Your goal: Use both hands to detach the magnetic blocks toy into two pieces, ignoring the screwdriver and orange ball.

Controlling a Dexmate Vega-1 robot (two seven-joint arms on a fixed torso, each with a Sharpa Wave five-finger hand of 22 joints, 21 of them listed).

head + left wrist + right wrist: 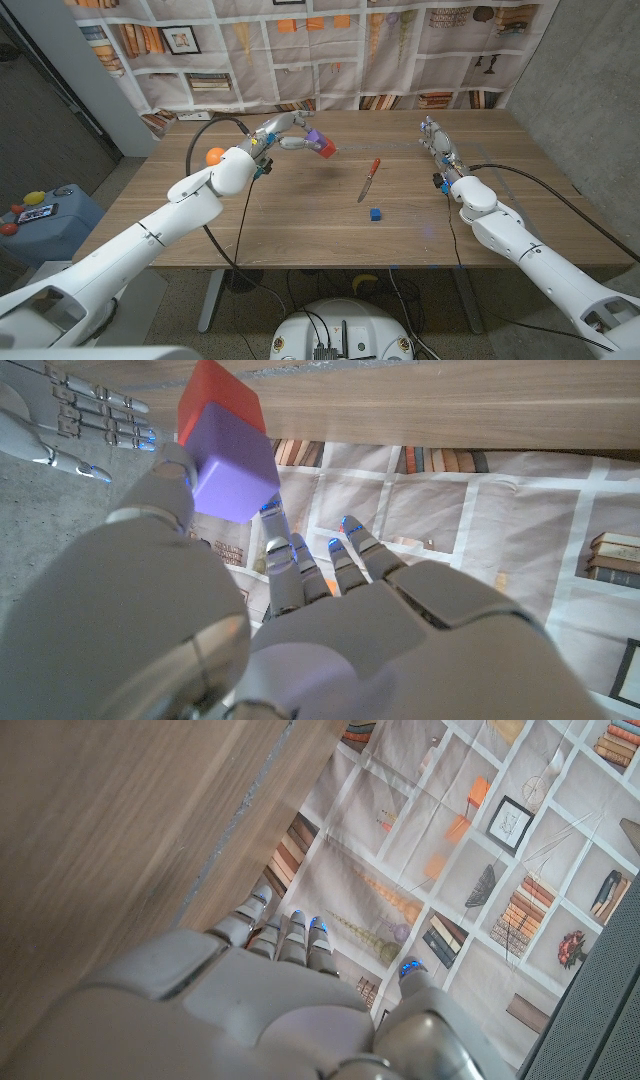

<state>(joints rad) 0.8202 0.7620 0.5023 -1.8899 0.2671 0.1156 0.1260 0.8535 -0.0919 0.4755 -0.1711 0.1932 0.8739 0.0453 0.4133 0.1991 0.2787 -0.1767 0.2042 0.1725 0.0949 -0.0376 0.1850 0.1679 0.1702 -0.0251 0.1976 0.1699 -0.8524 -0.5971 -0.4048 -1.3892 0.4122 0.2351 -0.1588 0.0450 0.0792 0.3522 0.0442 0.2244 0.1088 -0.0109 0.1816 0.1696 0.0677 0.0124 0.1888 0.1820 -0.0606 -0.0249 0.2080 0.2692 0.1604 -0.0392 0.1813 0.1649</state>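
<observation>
Bookshelf-print sheeting hangs behind the wooden table (300,225), which carries everything in play. Near the far edge, left of centre, the left hand (285,128) holds a purple-and-red block pair (320,146) lifted above the tabletop; the left wrist view shows the purple cube pinched against the thumb with the red cube stuck to its outer face. A single blue block (376,214) lies alone near the table's middle, just toward the near edge from the screwdriver (369,180). The orange ball (213,156) sits near the left edge, partly behind the left arm.

The right hand (433,135) stands toward the far right of the table, well apart from the blocks, fingers extended and holding nothing.

Judging from the loose blue block, the toy already looks split in two. If the lifted pair is also to be parted, the right hand should cross to the red cube and grip its free faces while the left keeps the purple one steady, then pull straight apart or twist to shear the magnets. If not, setting the pair down gently is all that remains.

Where the left fingers touch the purple cube is partly hidden behind it. The right hand does not touch the table.
</observation>
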